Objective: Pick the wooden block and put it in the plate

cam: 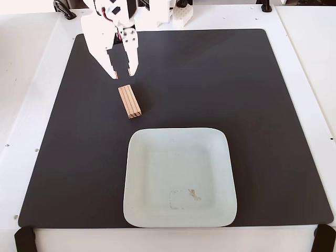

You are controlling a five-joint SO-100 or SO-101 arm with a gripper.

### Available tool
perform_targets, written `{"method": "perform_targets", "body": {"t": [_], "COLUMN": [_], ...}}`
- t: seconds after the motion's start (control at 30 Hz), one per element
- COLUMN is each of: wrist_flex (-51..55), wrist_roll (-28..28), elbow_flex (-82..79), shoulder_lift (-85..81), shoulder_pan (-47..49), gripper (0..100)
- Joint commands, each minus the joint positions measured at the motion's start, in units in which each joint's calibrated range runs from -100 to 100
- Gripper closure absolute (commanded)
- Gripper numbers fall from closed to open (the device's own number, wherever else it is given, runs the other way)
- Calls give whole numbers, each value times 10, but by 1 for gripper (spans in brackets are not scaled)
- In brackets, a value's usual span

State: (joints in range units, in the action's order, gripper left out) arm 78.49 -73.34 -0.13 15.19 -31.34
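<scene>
The wooden block [130, 101], pale tan with lengthwise grooves, lies on the black mat [252, 105] left of centre in the fixed view. Just below and right of it sits the plate [137, 157], mint-white and square with a small brown smudge inside, holding nothing. My white gripper [122, 76] reaches down from the top left and hovers just beyond the block's far end. It is open, with a gap between its two fingers and nothing in them.
The black mat covers most of a white table [26, 94]. The arm's base parts and dark cable clips sit along the far edge. Black brackets [24, 240] mark the near corners of the table.
</scene>
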Motion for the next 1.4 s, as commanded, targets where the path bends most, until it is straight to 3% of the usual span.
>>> {"method": "perform_targets", "body": {"t": [0.0,0.23,0.43,0.77,1.23,1.37], "wrist_flex": [0,0,0,-1,-126,-126], "wrist_roll": [-1,-3,0,-3,0,0], "elbow_flex": [56,106,106,108,108,106], "shoulder_lift": [24,70,81,99,164,174], "shoulder_pan": [7,2,1,1,0,0], "gripper": [86,85,70,73,74,82]}}
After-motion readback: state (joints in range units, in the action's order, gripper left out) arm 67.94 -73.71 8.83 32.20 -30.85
